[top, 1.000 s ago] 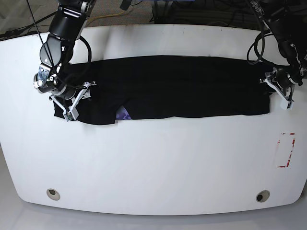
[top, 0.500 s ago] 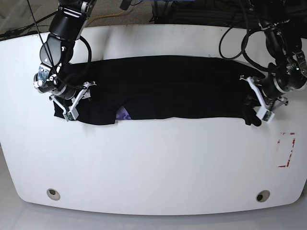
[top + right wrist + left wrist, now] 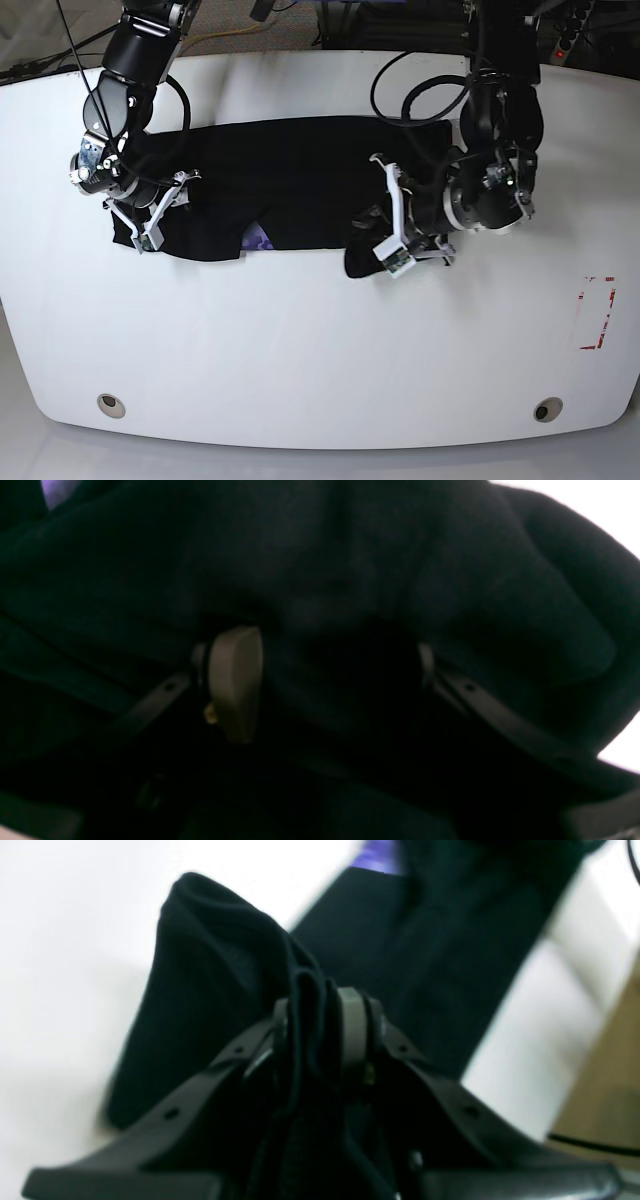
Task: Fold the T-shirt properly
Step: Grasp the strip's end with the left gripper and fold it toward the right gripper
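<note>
The left wrist view is motion-blurred; the shirt bunched between the left gripper's fingers loses its edges, and the purple print is cut by the top edge. In the right wrist view, dark cloth hides most of the right gripper. The white text is too small to tell.

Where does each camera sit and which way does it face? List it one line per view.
Base: high above the white table, looking down at the T-shirt and both arms.
Left wrist: behind the left hand, looking along its fingers, shut on a bunched T-shirt edge.
Right wrist: behind the right hand, fingers spread over black fabric filling the frame.
Shared: all show the T-shirt; base and left wrist both show its purple print.
</note>
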